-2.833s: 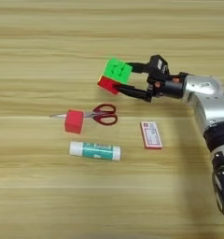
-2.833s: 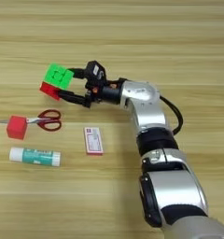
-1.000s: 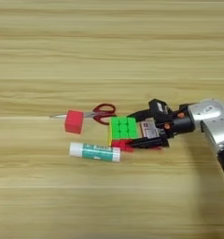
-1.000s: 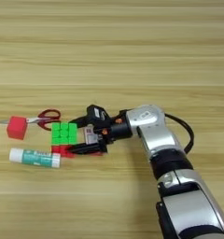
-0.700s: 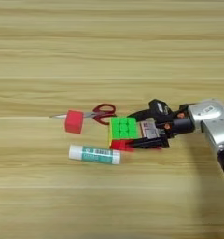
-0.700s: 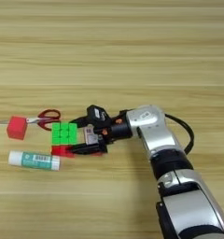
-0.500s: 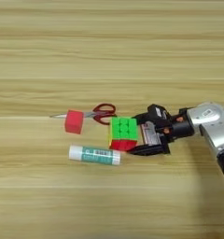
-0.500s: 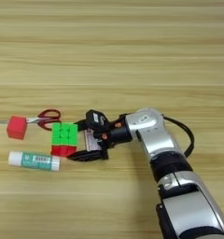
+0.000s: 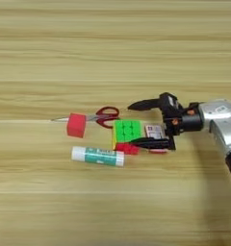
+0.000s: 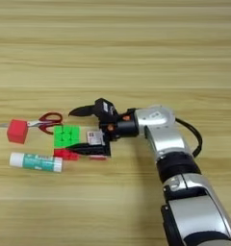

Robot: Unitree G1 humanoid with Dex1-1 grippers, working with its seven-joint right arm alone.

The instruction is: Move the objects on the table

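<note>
The green-topped puzzle cube (image 9: 126, 130) rests on the table (image 9: 112, 48), just above the right end of the white-and-green glue stick (image 9: 98, 156). My right gripper (image 9: 131, 123) is open, with one black finger beyond the cube and the other along its near side. The red-and-white card (image 9: 154, 131) lies right of the cube, partly under the fingers. The red-handled scissors (image 9: 106, 116) lie just left of the cube, blades pointing left. The small red cube (image 9: 75, 125) sits on the scissor blades.
The silver forearm (image 10: 158, 126) comes in from the lower right, with a black cable looping beside it. Bare wooden boards stretch across the far half of the table and along the near edge.
The gripper brought the puzzle cube down from above the scissors to the table beside the card. Its fingers have now spread wide and let go of the cube.
</note>
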